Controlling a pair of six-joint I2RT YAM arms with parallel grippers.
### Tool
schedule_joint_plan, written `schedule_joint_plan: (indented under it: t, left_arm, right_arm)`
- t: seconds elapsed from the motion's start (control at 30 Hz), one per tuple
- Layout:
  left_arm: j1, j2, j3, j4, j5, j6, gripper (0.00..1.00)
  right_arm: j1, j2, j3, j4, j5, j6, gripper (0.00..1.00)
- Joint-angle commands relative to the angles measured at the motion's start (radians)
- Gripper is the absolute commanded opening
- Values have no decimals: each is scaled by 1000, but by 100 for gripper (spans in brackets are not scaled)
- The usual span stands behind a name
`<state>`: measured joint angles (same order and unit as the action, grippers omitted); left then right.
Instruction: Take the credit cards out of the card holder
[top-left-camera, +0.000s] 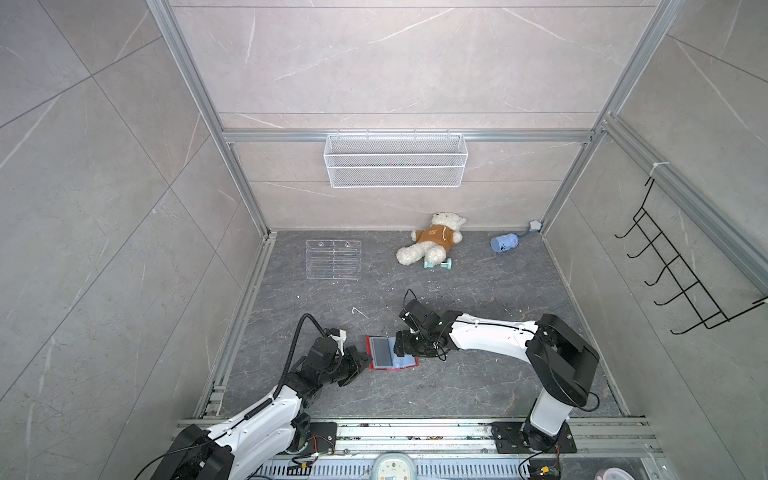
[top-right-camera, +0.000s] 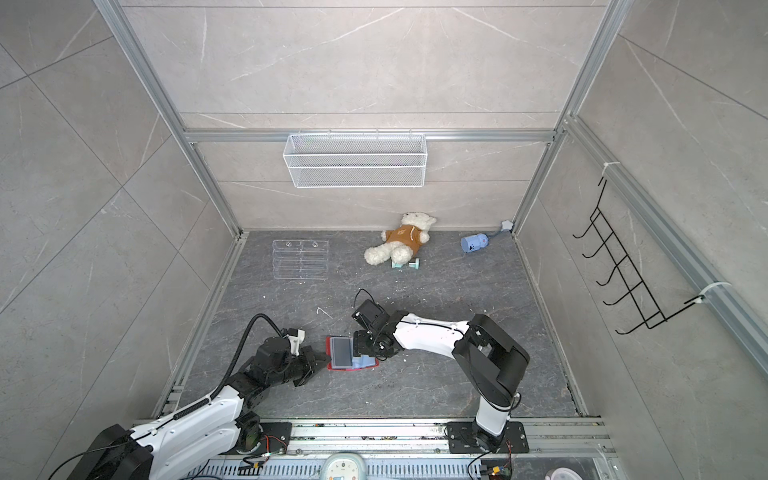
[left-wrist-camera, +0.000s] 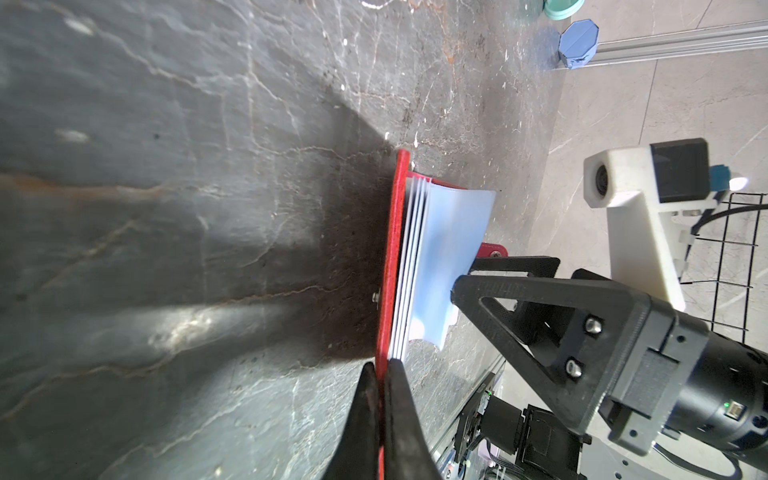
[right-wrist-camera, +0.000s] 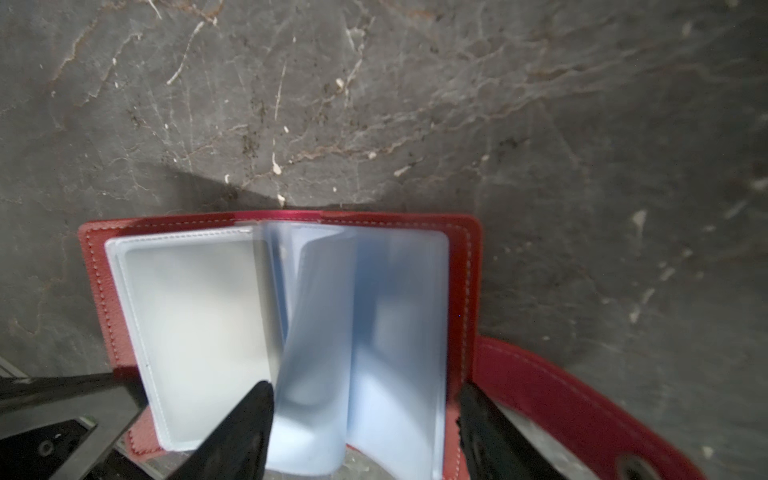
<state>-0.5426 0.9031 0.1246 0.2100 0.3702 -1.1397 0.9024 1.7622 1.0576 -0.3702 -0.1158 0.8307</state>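
The red card holder (top-left-camera: 409, 363) lies open on the dark floor in both top views, its red cover (top-right-camera: 331, 344) at the left. My left gripper (top-left-camera: 368, 356) is shut on the left cover's edge (left-wrist-camera: 392, 249), lifting it a little. My right gripper (right-wrist-camera: 365, 388) is open over the pale blue sleeves (right-wrist-camera: 374, 311). One finger sits between the flat left stack and the raised sleeves, the other beside the snap tab (right-wrist-camera: 561, 395). A dark grey rectangle (top-left-camera: 380, 350) shows through the left sleeve, perhaps one of the credit cards; I cannot tell for sure.
A clear acrylic rack (top-left-camera: 333, 259) stands at the back left. A teddy bear (top-left-camera: 432, 245), a teal dumbbell (top-left-camera: 437, 263) and a blue cup (top-left-camera: 504, 242) lie at the back. A wire basket (top-left-camera: 395, 160) hangs on the rear wall, a black hook rack (top-left-camera: 681, 270) on the right wall.
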Motion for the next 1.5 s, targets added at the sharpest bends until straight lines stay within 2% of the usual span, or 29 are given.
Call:
schedule_joint_plan:
  t: [0.0, 0.73, 1.27, 1.47]
  left_arm:
    - [1, 9, -2, 14, 3, 34, 0]
    - [-8, 91, 33, 35, 23, 66, 0]
    - [-102, 277, 122, 108, 6, 88, 0]
    - [-132, 297, 130, 121, -28, 74, 0]
  right_arm:
    - [-6, -34, -22, -18, 14, 8, 72]
    - [-23, -94, -98, 25, -12, 21, 63]
    - [-35, -189, -177, 15, 16, 42, 62]
    - [-54, -232, -203, -15, 37, 47, 62]
